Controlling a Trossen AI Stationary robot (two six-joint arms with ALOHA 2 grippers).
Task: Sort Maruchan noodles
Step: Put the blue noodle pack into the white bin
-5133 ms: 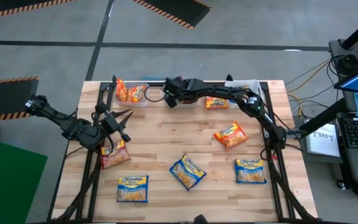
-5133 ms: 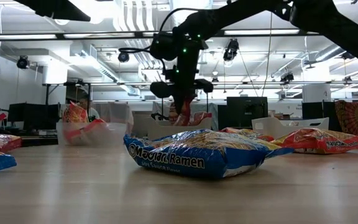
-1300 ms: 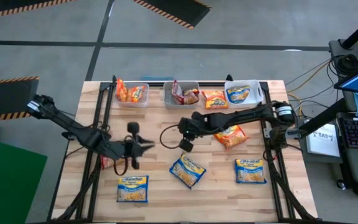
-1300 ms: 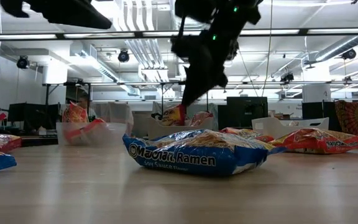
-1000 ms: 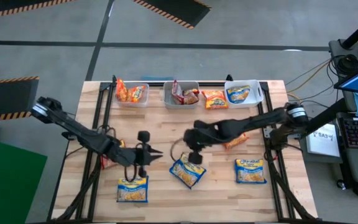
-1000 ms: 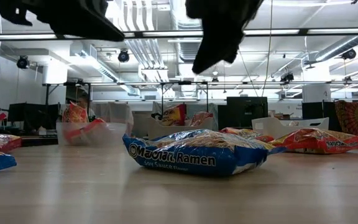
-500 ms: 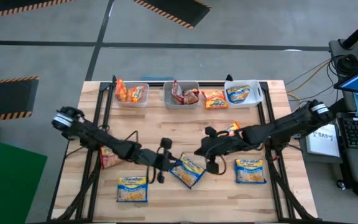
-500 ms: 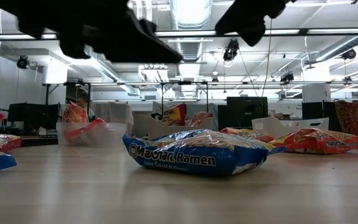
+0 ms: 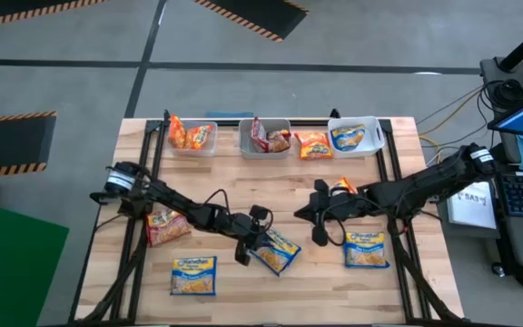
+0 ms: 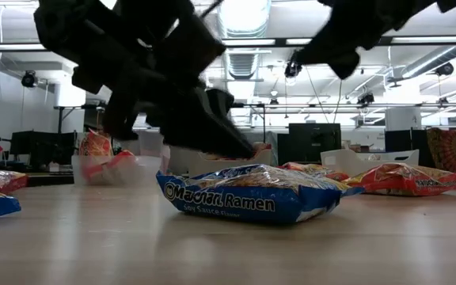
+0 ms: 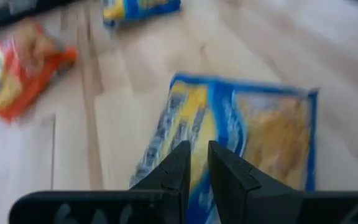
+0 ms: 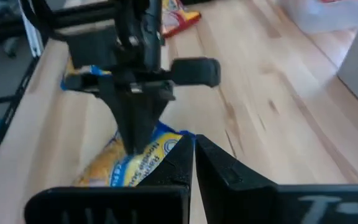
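High view: the left gripper (image 9: 254, 243) sits at the edge of the blue packet (image 9: 278, 250) lying near the middle of the tabletop's near edge. Its fingers are nearly together with nothing between them. The right gripper (image 9: 317, 216) hovers just beyond that packet, fingers together and empty. Other packets lie along the near edge and left side; three bins (image 9: 264, 136) line the far edge. To pick well, I judge the left fingers must spread before dropping over the packet's rim.

Low view: only here does the blue packet (image 10: 250, 192) show its puffed height, so a grip on the crimped end looks safer. Which arm is which is clear.

Left wrist view: the narrow slit between the fingers (image 11: 178, 169) shows, aimed at the packet's edge.

Right wrist view: the left gripper (image 12: 135, 127) stands tip-down on the packet.
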